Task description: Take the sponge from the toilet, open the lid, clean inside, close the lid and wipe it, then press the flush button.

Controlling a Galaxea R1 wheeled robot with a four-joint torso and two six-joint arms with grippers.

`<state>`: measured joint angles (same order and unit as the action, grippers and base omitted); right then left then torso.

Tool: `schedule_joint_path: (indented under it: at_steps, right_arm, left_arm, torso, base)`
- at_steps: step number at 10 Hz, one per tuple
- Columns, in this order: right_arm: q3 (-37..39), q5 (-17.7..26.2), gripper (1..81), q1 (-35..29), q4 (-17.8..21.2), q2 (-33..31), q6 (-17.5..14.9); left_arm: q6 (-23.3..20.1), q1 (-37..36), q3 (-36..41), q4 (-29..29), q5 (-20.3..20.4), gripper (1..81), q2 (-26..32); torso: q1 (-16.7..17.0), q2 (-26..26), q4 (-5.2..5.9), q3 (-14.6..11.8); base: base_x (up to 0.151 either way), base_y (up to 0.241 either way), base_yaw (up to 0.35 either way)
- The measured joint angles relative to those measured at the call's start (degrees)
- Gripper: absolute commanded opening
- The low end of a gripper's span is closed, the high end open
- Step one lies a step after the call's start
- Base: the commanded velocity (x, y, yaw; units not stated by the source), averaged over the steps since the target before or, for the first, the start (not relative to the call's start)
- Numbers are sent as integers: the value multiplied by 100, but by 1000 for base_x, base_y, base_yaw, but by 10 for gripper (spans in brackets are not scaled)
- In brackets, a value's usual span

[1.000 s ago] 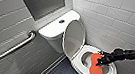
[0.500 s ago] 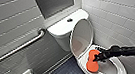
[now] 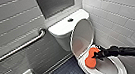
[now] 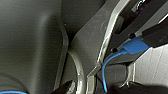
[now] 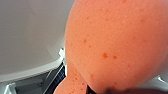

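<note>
Sponge [image 3: 90, 60] is clamped in your right claw [image 3: 98, 55], pinched at its waist so that the orange bulges out on either side of the grip. It lies just ahead of the claw, pressed on the inner edge of the bowl [image 3: 107, 66] at the hinge end of the toilet [image 3: 63, 39]. In the right wrist view the orange sits tight against white ceramic.

The lid [image 3: 81, 37] stands open just beyond the claw, leaning back toward the tank. The flush button [image 3: 70, 20] sits farther beyond, on the tank top, well apart from the claw. So you look to be at the cleaning-inside step.

I judge the next stroke calls for a firm squeeze and a sweep along the bowl's inner wall, back toward your own arm, with the wrist kept off the raised lid. The sponge is soft and will likely fold under pressure.

The bowl holds only the sponge as far as I can make out. Whether there is water below the claw, I cannot tell.
</note>
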<state>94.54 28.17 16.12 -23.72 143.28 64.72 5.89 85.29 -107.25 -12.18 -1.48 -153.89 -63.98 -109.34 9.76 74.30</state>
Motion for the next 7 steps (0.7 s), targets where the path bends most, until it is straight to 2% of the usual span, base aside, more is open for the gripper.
schedule_joint_path:
  at_steps: [2, 4, 7]
  right_arm:
    - [522, -734, 10, 135, 7, 483, 107]
    - [953, -1081, 10, 188, 9, 957, 162]
    - [1447, -1822, 10, 562, 79, 1124, 226]
  left_arm:
    - [0, 0, 0, 2, 0, 811, -5]
    - [4, 0, 0, 6, 2, 811, -7]
    - [17, 0, 0, 17, -1, 811, -7]
  torso:
    - [0, 0, 0, 0]
    - [0, 0, 0, 0]
    - [0, 0, 0, 0]
  base:
    - [0, 0, 0]
    - [0, 0, 0]
    - [0, 0, 0]
